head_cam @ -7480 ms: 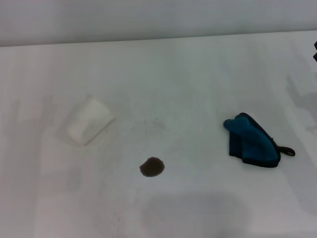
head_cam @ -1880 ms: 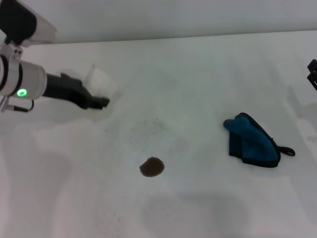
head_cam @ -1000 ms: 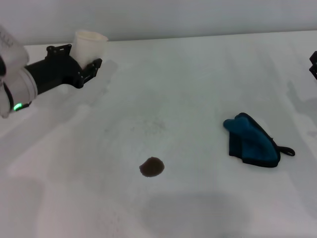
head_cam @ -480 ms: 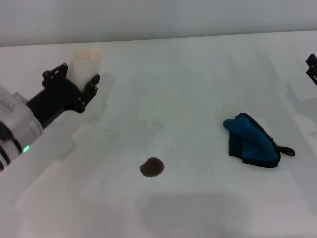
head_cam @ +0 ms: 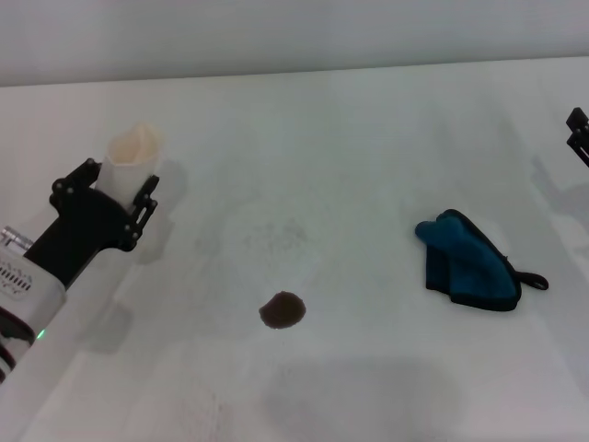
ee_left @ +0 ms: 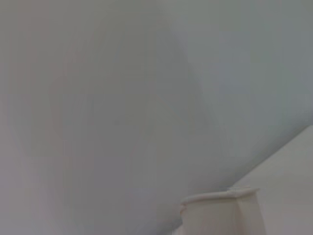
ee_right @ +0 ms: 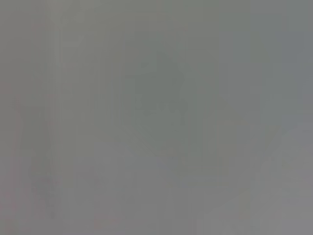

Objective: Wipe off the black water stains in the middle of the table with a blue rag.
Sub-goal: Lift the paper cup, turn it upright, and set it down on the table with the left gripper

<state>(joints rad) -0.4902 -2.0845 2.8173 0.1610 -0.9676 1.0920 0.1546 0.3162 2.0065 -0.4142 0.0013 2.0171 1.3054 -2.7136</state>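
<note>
Nearest to you on the white surface sat the black water stains, a single small roundish dark blot a little left of the middle. Your left arm reached in from the near left corner. Its left gripper had its jaws closed around a white paper cup, which stood upright with its rim above the black fingers. The cup was well to the left of the blot and somewhat farther back. In the left wrist view only the cup's rim showed, against a plain pale background.

On your right, at about the same depth as the blot and a little beyond it, lay the blue rag. It was a bunched teal bundle with dark edging and a small black loop at its right corner. It rested on the surface well apart from the blot and from both arms.

Farther back, at the right edge of the head view, the right gripper just showed as a dark tip. You could not tell whether its jaws were open or closed. The right wrist view was a flat grey field.
</note>
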